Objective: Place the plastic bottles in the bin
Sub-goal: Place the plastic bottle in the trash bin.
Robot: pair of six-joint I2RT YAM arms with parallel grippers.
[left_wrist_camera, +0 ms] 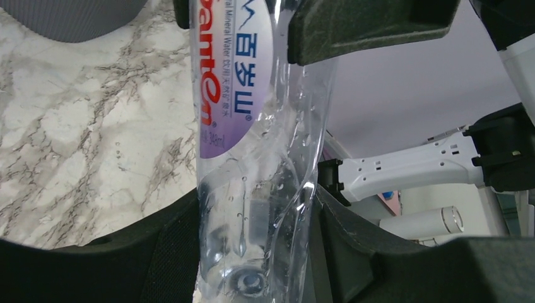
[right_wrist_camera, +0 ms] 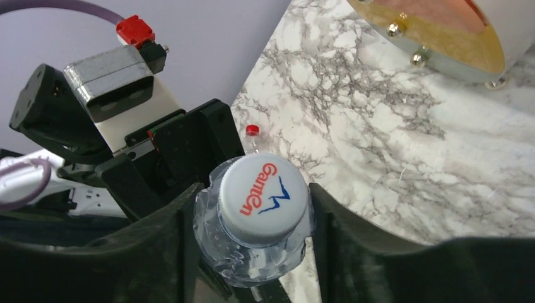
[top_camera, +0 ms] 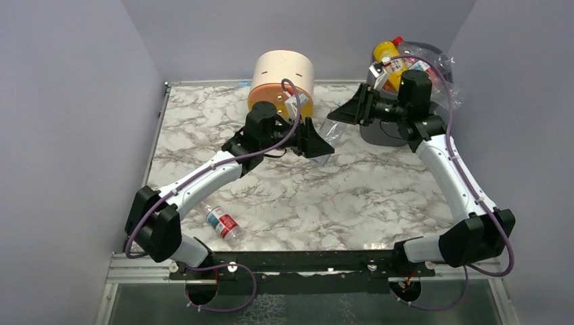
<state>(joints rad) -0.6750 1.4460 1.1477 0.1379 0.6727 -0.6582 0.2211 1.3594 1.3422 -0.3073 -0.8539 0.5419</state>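
Together, fingers [left_wrist_camera: 391, 265] clasp one bottle [left_wrist_camera: 252, 189] (clear).

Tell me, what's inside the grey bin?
The bin is heaped with bottles: an orange bottle and clear bottles show on top. The right arm hides the front, and anything deeper is covered.

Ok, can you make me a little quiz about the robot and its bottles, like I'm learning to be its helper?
1. Fill the gap: the bin stands at the table's far ___ corner.
2. Where does the red-labelled bottle lie? A in the bin; B on the table near the base of the left arm; C hanging in the air.
3. True or false: the left gripper and the right gripper both grip the clear bottle.
Key: 1 right; 2 B; 3 true.
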